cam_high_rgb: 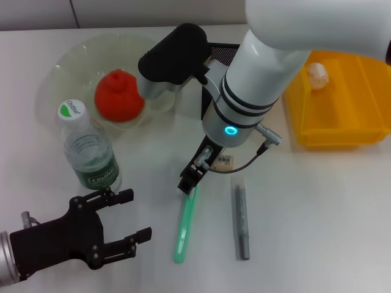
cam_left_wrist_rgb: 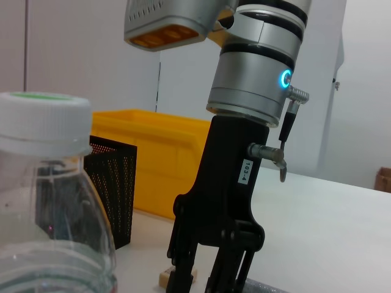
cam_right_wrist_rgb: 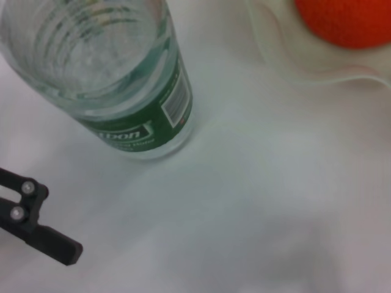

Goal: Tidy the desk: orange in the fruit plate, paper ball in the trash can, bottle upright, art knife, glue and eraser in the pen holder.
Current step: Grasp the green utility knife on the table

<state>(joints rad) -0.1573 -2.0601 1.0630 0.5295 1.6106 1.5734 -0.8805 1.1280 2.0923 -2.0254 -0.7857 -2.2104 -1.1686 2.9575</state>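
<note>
We see the right end effector (cam_high_rgb: 189,181) beside the beige barcode-labelled eraser (cam_high_rgb: 223,161); its fingers are partly open.

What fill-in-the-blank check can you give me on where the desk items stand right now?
1. The orange sits in the ____.
2. The bottle is standing ____.
3. The paper ball lies inside the ____.
4. The right gripper is lowered over the green ____ beside the eraser.

Missing words: fruit plate; upright; trash can; art knife

Orange (cam_high_rgb: 119,94) in fruit plate (cam_high_rgb: 73,58), bottle (cam_high_rgb: 88,149) upright beside it, eraser (cam_high_rgb: 223,161) on desk.
</note>
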